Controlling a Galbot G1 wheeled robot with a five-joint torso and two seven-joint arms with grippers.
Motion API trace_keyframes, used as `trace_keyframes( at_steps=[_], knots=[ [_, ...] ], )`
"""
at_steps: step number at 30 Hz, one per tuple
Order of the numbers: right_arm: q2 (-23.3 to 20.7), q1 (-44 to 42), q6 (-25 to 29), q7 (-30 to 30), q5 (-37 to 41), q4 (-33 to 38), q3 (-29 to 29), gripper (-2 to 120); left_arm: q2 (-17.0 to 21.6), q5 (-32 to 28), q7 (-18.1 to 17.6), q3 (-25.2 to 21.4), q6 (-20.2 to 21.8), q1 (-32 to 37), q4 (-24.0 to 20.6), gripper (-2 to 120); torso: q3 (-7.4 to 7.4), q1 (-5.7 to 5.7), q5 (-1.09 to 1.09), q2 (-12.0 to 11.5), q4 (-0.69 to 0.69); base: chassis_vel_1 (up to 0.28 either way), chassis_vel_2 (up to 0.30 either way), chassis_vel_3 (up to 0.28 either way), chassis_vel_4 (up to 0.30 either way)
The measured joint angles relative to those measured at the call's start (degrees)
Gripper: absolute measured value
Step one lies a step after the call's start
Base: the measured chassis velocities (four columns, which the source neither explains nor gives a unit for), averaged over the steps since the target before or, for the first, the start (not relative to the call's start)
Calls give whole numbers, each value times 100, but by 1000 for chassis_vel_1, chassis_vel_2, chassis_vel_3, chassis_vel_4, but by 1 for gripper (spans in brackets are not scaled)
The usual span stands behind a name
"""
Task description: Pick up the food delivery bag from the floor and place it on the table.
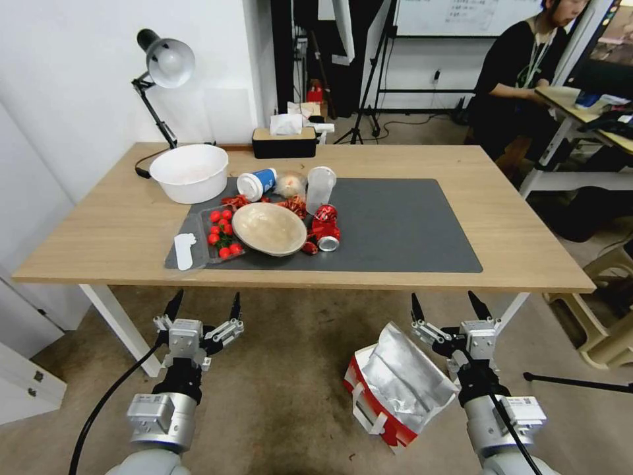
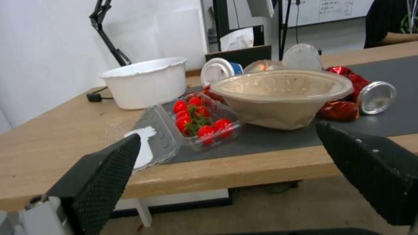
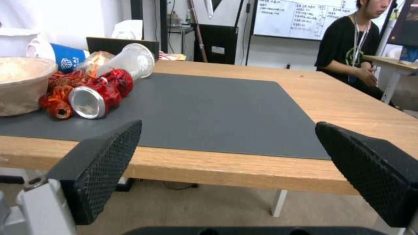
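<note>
Head view: left hand [image 1: 203,302] hovers spread wide and empty before the worktop [image 1: 99,224] edge. Food delivery bag [image 1: 395,389] lies tilted on the floor [image 1: 277,396], foil lining up, just beside the right hand [image 1: 447,302], also spread, holding nothing.

The dark mat's [image 1: 395,224] right half lies bare — dishes [image 1: 269,227] and cans [image 1: 325,229] crowd its left.

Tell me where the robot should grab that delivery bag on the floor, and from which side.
Probably the white strap handle on the food delivery bag, approached from above with the right gripper, open and nearest. The bag lies tipped on the floor, foil mouth toward the table; its boxy body looks too wide for the jaws.
</note>
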Motion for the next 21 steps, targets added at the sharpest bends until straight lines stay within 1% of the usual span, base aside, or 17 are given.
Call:
trace_keyframes(
  at_steps=[21],
  knots=[
    [-2,9,-27,0,22,2,17,100,0,-30,0,-6,20,-17,0,100,0,0,0,0,0,0,0,0,0]
  ],
)
